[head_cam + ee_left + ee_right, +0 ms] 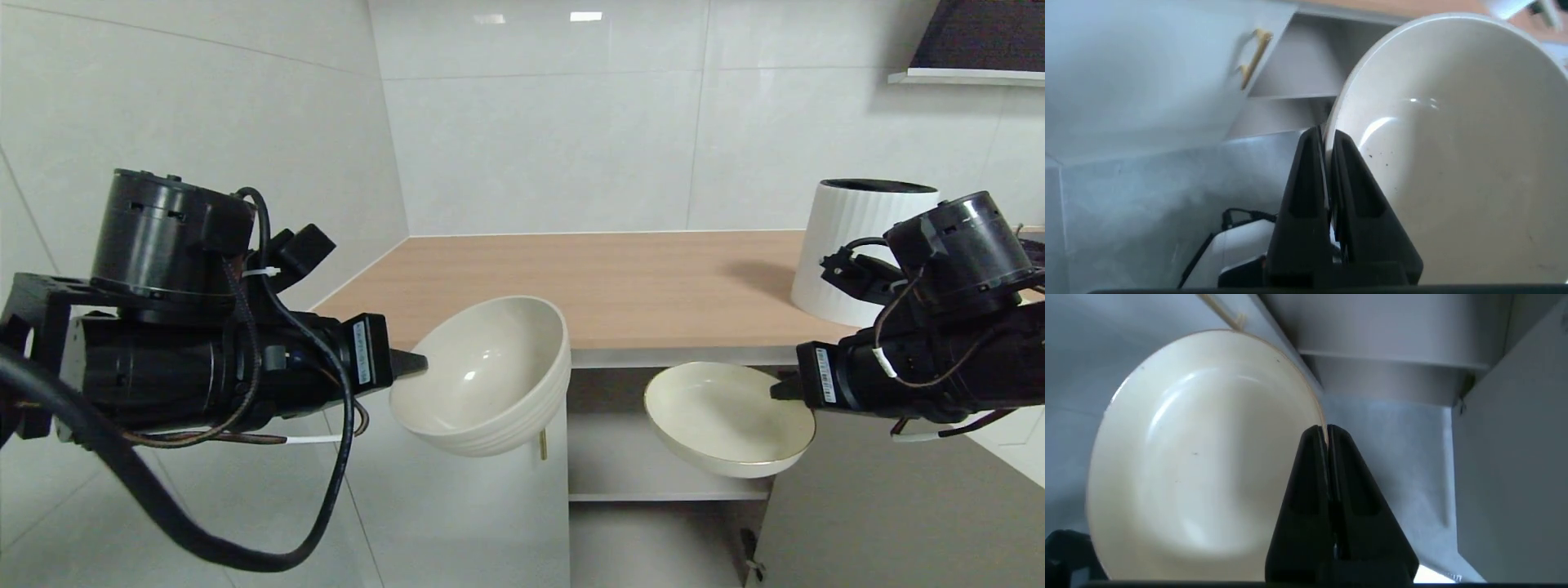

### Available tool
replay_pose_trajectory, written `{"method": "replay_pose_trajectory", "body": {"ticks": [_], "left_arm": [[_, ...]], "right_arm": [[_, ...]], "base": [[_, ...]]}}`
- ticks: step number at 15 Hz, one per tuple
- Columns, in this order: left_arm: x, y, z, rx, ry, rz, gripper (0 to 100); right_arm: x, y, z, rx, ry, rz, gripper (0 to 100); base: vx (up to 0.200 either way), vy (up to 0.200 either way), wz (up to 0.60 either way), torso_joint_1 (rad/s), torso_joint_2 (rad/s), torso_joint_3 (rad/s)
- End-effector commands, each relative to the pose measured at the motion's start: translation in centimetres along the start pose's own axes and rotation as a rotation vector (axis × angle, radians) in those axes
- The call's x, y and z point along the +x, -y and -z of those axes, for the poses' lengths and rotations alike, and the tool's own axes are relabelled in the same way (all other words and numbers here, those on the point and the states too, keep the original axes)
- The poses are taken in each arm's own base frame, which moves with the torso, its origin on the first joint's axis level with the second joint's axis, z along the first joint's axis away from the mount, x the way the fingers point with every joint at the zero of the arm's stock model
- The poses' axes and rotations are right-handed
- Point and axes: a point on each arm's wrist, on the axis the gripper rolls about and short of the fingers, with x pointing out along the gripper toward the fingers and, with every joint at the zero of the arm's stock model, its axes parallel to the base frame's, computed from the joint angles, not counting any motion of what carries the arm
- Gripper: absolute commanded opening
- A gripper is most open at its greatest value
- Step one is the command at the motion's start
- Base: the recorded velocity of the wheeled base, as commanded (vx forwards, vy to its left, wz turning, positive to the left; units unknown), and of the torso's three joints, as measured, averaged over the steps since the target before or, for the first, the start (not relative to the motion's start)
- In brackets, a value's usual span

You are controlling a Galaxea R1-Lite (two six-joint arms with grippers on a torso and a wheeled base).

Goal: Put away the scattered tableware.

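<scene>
A deep white ribbed bowl [490,384] hangs in the air left of the open cabinet, tilted, with my left gripper [408,362] shut on its rim. In the left wrist view the black fingers [1308,175] pinch the bowl [1454,139] at its edge. A shallow cream plate with a thin gold rim [722,418] is held in front of the cabinet opening, my right gripper [780,389] shut on its edge. The right wrist view has the plate [1200,498] clamped between the fingers [1310,469].
A wooden countertop [620,282] runs behind, with a white ribbed container [857,245] at its right. Below it an open cabinet has a white shelf [653,465]. A closed door with a gold handle [542,445] is at the left; tiled walls surround.
</scene>
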Motion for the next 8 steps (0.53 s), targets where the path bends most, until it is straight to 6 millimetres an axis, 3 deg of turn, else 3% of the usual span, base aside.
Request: {"method": "replay_pose_trajectory", "body": {"ticks": [1, 8], "left_arm": [[0.37, -0.10, 0.07, -0.002, -0.010, -0.006, 0], [0.47, -0.13, 0.09, -0.003, -0.013, -0.008, 0]], "right_arm": [[0.84, 0.17, 0.02, 0.004, -0.019, 0.011, 0], [1.71, 0.40, 0.06, 0.009, -0.040, 0.024, 0]], "base": [[0.000, 0.000, 0.00, -0.154, 0.43, 0.251], [0.000, 0.000, 0.00, -0.164, 0.46, 0.290]]}}
